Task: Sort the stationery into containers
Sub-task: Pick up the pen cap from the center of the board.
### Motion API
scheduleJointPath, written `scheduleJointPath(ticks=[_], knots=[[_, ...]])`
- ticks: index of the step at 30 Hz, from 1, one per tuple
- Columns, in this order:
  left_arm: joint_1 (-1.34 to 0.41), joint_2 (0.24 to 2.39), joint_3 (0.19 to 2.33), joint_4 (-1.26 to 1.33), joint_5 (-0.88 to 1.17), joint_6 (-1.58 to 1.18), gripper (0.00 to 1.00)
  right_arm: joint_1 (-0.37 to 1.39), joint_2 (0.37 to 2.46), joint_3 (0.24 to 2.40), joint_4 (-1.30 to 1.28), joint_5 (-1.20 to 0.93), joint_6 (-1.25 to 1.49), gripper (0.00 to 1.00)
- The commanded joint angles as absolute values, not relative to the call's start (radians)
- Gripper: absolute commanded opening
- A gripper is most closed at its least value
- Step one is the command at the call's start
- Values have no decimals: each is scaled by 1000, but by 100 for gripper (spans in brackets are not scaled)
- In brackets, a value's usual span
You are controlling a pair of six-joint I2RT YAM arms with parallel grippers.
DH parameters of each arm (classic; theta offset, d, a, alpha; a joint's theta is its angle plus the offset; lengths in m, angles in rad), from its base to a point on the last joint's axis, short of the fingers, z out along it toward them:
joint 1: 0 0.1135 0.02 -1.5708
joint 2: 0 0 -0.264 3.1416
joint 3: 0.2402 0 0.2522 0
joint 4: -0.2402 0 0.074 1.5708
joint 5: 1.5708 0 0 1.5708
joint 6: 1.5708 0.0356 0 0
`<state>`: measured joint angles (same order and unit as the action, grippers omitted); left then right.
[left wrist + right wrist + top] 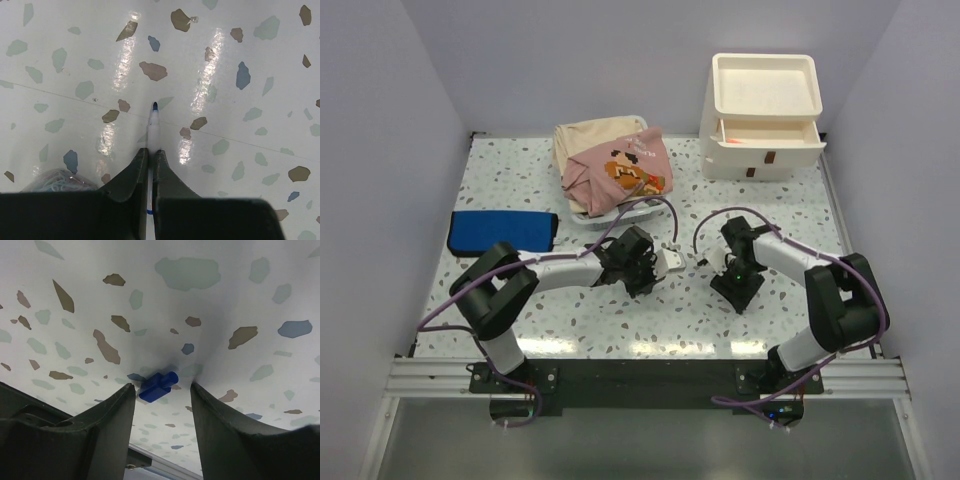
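left fingers point(142, 162) pinch white pen point(153, 127), bare blue tip out, over mid-bench | right fingers point(120, 410) spread astride blue cap point(158, 386) lying on bench, likely to recap | drawer unit point(750, 160) far right corner, top drawer open

I can read no words, numbers or brand marks on any camera. The pink shirt point(632, 166), left of the drawer unit point(763, 112), carries a blocky picture; any lettering there is too small.

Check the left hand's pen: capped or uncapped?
Uncapped: the pen shows a bare blue tip; a blue cap lies under the right hand.
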<state>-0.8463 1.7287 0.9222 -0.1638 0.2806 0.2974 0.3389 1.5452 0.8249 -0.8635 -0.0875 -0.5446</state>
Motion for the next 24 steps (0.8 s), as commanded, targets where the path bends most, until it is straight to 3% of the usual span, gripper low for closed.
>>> scheduleJointPath(ticks=[1,5,7,12,18,24], knots=[[-836,1779,908,-204,227,293,0,354,1568,773,-833,-84,-560,49],[-836,1776,896,-196,229,293,0,354,1503,724,-845,-68,-609,46],[-836,1778,894,-193,230,288,0,354,1465,713,-844,-81,-626,36],[-836,1787,905,-186,235,281,0,354,1448,700,-828,-64,-627,28],[-836,1795,905,-187,245,288,0,354,1413,672,-785,-75,-652,29],[-834,1802,917,-213,287,313,0,354,1324,676,-808,-71,-712,0]])
